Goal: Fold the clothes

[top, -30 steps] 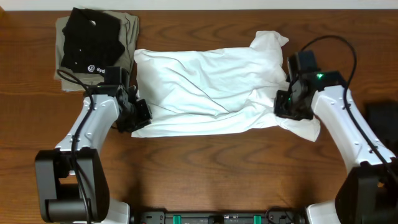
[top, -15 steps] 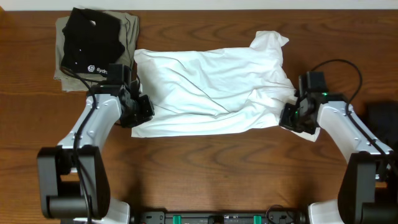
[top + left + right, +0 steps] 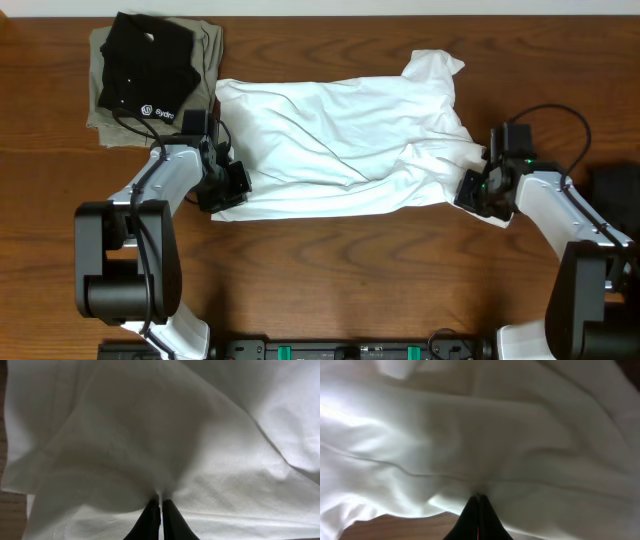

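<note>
Nearest the lower edge of the overhead view, both arms are reaching up across the wooden table (image 3: 340,275) to the near hem of the white T-shirt (image 3: 330,135). The left gripper (image 3: 228,186) is clamping the shirt's lower left corner. Its fingers (image 3: 150,519) are pressing tight together, with cloth puckering at their tips. The right gripper (image 3: 478,188) is doing the same at the lower right corner, its fingers (image 3: 470,519) pinching a gathered fold just above bare wood.

Beyond them the T-shirt is lying crosswise in the middle of the frame. It is wrinkled and loosely bunched, with one sleeve poking toward the upper right.

Judging by this, the folding is only getting started: both near corners are being held, but no crisp fold is showing yet, and smoothing, folding and stacking are all waiting.

At the far upper left, a folded black shirt (image 3: 150,60) is sitting on a folded khaki garment (image 3: 210,45), apparently finished.
</note>
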`<state>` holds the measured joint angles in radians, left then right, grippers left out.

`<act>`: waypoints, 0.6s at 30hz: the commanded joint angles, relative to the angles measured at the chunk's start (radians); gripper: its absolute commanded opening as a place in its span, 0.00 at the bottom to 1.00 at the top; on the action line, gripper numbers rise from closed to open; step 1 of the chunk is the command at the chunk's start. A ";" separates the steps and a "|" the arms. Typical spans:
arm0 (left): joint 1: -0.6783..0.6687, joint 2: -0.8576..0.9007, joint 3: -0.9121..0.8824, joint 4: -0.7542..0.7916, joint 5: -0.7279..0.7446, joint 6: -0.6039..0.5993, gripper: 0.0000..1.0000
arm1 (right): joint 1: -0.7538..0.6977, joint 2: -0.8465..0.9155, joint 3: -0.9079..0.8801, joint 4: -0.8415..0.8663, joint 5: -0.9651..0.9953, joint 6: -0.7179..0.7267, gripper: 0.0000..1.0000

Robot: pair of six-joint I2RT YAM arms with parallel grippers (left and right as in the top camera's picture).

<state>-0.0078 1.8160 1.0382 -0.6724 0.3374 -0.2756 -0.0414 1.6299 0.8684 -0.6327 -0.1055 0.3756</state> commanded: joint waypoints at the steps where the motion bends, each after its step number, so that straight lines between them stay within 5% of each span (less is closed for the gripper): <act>1: 0.000 0.028 -0.006 -0.004 -0.021 0.009 0.08 | -0.048 0.009 -0.006 0.005 0.003 0.013 0.01; 18: 0.082 0.045 -0.006 -0.045 -0.149 -0.042 0.07 | -0.209 0.009 -0.047 0.038 0.012 -0.044 0.01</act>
<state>0.0414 1.8294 1.0386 -0.7097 0.2989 -0.3058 -0.2237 1.6299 0.8276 -0.6056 -0.1036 0.3546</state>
